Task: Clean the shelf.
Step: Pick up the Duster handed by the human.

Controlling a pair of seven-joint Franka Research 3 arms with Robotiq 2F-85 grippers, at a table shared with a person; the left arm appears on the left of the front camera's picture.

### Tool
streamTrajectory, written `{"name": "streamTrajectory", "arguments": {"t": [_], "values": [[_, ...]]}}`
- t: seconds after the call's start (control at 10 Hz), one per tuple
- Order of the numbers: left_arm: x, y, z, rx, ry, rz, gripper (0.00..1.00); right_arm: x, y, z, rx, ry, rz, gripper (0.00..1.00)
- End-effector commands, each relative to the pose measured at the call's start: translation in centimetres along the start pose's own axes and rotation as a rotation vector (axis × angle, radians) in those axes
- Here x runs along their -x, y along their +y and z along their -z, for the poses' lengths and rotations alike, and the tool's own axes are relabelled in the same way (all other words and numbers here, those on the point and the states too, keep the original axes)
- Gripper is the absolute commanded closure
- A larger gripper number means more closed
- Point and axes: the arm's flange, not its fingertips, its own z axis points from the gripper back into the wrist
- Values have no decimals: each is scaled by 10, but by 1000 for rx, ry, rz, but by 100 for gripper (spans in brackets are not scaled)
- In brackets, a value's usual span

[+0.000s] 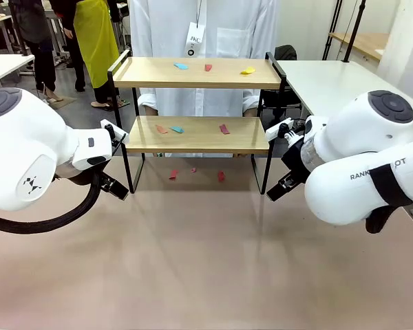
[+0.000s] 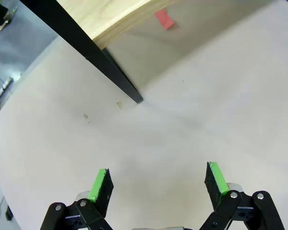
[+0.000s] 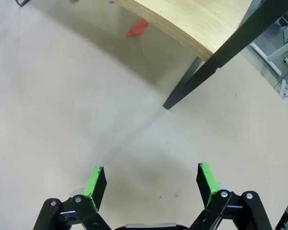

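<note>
The shelf (image 1: pixel 193 135) stands at the table's far side, two light wooden boards in a black frame. Small coloured scraps lie on it: blue (image 1: pixel 181 66), red (image 1: pixel 208 67) and yellow (image 1: pixel 248 70) on the top board, orange (image 1: pixel 162 129), blue (image 1: pixel 176 129) and red (image 1: pixel 224 128) on the lower one. My left gripper (image 1: pixel 120 159) (image 2: pixel 158 182) hovers open by the shelf's left front leg (image 2: pixel 110 72). By the right front leg (image 3: pixel 201 76), my right gripper (image 1: pixel 274 159) (image 3: pixel 151 178) is open too. Both hold nothing.
Red scraps (image 1: pixel 173 174) (image 1: pixel 221 176) lie on the beige tabletop (image 1: pixel 206 261) under the shelf; one (image 2: pixel 164 19) shows past the left fingers, one (image 3: pixel 137 28) past the right. A person in a white coat (image 1: pixel 206 27) stands behind the shelf. White tables (image 1: pixel 330 82) flank it.
</note>
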Motion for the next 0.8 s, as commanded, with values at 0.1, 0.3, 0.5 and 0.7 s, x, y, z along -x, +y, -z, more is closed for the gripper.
{"name": "streamTrajectory", "arguments": {"t": [0.1,0.3,0.5,0.7], "values": [[0,0,0,0,0,0,0,0,0,0,0,0,1,0],[0,0,0,0,0,0,0,0,0,0,0,0,1,0],[-15,13,-16,92,-9,-49,0,-22,-11,-20,3,-28,6,0],[-31,37,-51,170,2,-36,0,-48,-36,-65,-59,-61,37,0]]}}
